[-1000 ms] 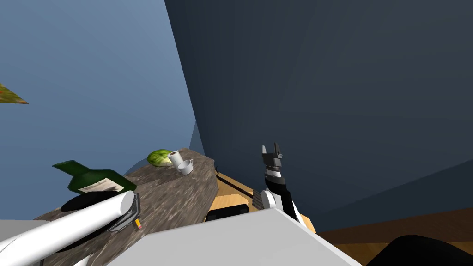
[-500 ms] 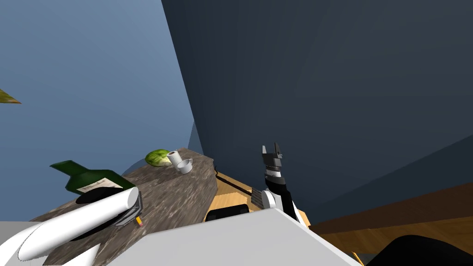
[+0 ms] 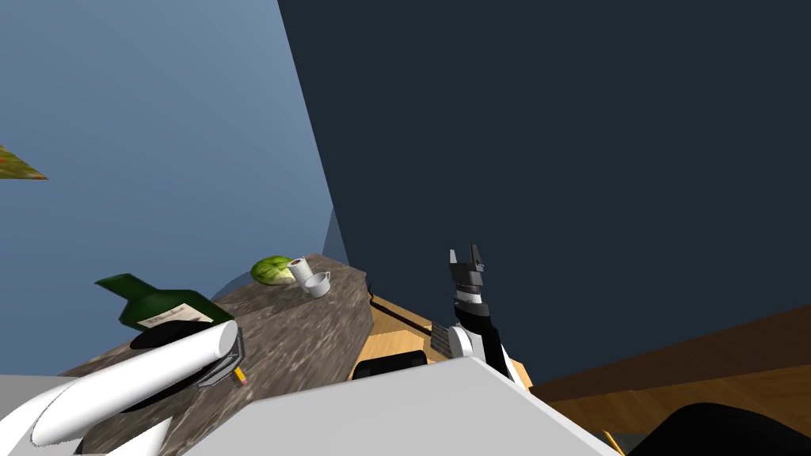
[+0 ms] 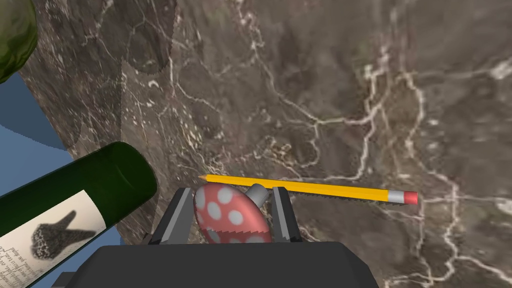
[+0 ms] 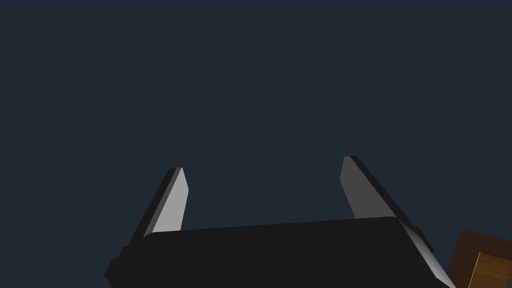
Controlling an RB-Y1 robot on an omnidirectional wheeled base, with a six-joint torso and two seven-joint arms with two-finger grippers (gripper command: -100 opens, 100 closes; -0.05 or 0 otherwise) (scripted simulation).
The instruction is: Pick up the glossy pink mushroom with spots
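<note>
The left gripper (image 4: 231, 191) half hides the mushroom (image 4: 227, 212); the bottle (image 4: 95, 180) is cut off.

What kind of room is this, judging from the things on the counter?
Probably a kitchen: a marbled counter holds a green bottle, a lettuce and a white mug; the left gripper holds a mushroom.

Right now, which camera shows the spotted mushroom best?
The left wrist view: the mushroom is close, gripped by the left tool, spots and stem plain. In the head view my left forearm covers that part of the counter. The right wrist view looks elsewhere, past the open right tool.
</note>
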